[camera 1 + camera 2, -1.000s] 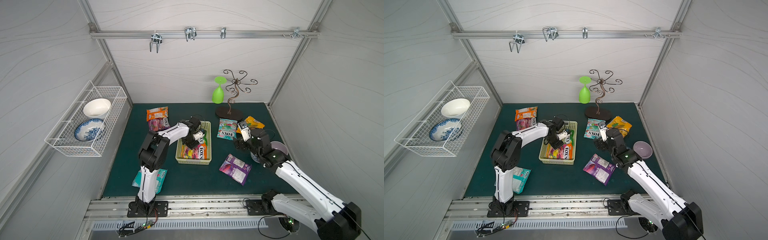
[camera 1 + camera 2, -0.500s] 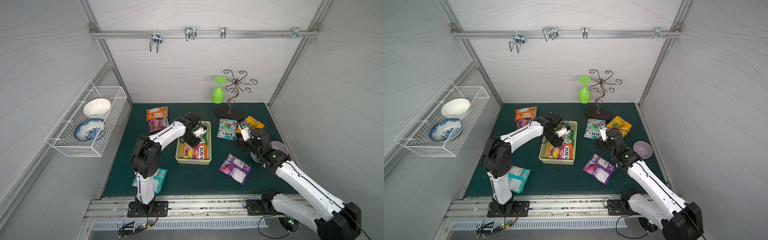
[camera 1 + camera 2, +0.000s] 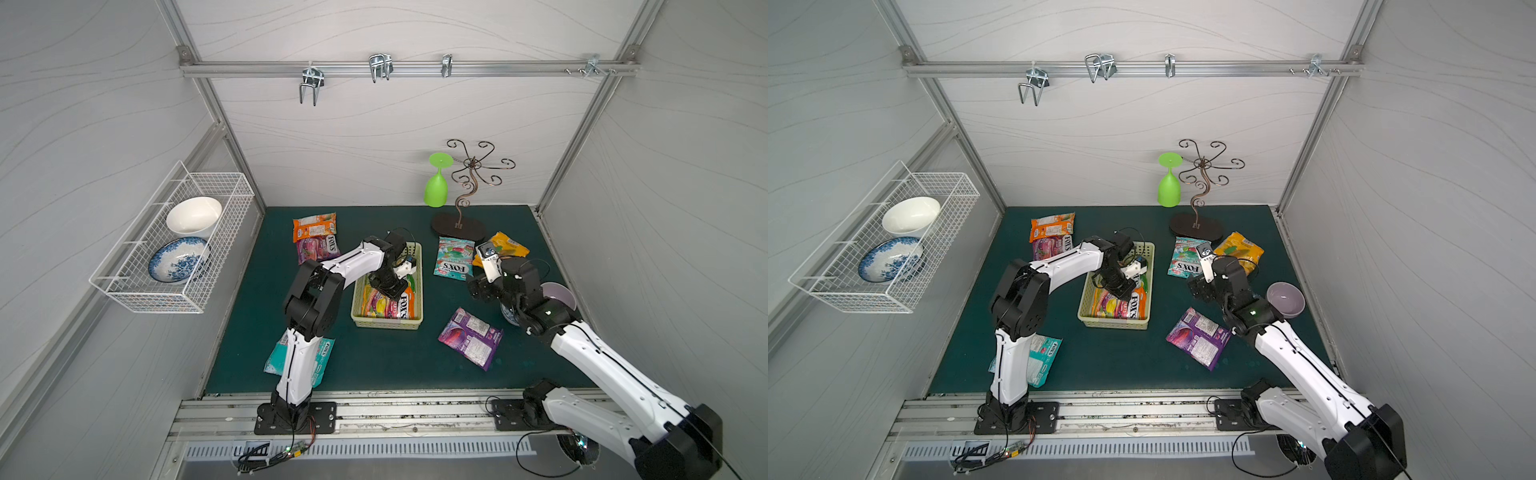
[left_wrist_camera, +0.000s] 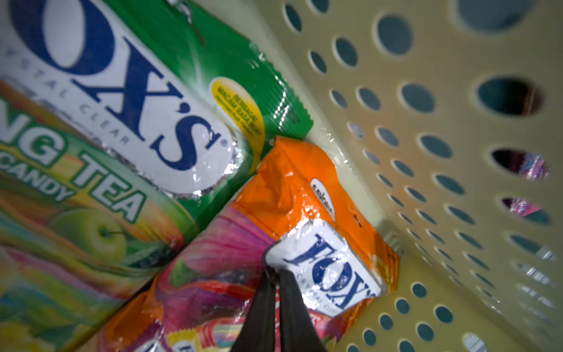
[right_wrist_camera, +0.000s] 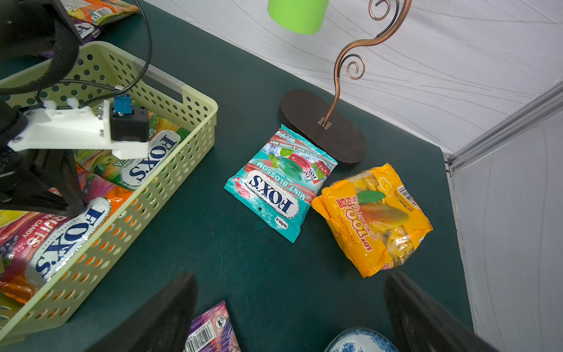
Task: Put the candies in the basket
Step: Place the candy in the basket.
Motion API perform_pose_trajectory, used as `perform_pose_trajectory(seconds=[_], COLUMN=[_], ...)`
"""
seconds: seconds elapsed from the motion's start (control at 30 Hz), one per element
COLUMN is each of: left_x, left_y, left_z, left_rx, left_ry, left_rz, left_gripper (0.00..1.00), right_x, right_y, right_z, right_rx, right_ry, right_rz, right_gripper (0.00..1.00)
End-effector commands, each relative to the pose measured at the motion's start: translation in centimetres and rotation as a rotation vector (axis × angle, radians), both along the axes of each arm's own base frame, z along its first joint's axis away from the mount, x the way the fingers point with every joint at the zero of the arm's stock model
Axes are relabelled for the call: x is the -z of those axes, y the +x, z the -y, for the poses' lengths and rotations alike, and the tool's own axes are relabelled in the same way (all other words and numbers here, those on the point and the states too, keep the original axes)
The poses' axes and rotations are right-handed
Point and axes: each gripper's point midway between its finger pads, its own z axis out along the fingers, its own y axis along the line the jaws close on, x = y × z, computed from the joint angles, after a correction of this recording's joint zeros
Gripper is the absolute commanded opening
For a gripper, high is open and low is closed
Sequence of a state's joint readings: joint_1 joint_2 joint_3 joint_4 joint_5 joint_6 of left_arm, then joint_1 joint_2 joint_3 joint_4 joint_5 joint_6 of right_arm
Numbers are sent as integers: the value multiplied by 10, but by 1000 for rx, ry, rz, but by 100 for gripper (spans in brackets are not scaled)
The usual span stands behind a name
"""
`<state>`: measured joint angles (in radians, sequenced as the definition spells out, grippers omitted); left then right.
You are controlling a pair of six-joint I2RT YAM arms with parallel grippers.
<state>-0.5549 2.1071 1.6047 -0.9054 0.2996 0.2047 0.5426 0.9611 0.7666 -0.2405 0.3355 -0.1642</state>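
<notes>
The left pincer (image 3: 388,287) and its arm hang low over the basket (image 3: 386,323) and block the middle and one long side. Only the near end is open from above. A narrow bare strip of the surface (image 3: 428,299) runs between the basket and the teal packet (image 3: 453,257). The front, between the two arm bases, is bare too. The right pincer (image 5: 291,277) is spread wide over bare surface. The purple packet (image 5: 210,332) and a bowl (image 5: 359,344) sit close below it. The yellow packet (image 5: 374,219) is just beside the teal one. The stand base (image 5: 323,128) closes off the back.

Teal packet (image 5: 280,183) reads "FOX'S MINT BLOSSOM".
</notes>
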Motion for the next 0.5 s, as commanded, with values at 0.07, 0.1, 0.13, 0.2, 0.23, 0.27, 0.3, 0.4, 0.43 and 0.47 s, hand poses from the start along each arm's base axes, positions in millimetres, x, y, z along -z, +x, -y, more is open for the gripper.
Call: perform_pose_trajectory(seconds=[0.07, 0.1, 0.13, 0.2, 0.23, 0.27, 0.3, 0.4, 0.43, 0.47], left_x=[-1, -6, -14, -33, -44, -56, -66, -96, -106, -115], left_y=[1, 2, 2, 3, 3, 1, 0, -3, -5, -7], left_z=[9, 10, 10, 10, 10, 9, 9, 6, 4, 3], left_rx=[-7, -9, -12, -16, -18, -16, -17, -17, -20, -22], left_ry=[-17, -25, -35, -56, -68, -82, -95, -128, -136, -143], left_rz=[-5, 2, 15, 47, 68, 90, 107, 160, 177, 192], left_gripper=[10, 10, 11, 13, 15, 19, 22, 28, 31, 33], right_x=[0, -1, -2, -1, 1, 3, 3, 1, 3, 6], right_y=[2, 2, 2, 2, 2, 1, 1, -1, -1, 0], right_z=[5, 3, 2, 3, 5, 5, 4, -2, -2, -1], right_rx=[35, 29, 23, 30, 37, 38, 33, 4, 7, 15], right_ry=[15, 24, 30, 27, 20, 18, 23, 36, 32, 23], right_rz=[4, 5, 6, 8, 7, 2, -2, -5, -8, -15], right_gripper=[99, 99, 99, 99, 99, 99, 99, 99, 99, 99])
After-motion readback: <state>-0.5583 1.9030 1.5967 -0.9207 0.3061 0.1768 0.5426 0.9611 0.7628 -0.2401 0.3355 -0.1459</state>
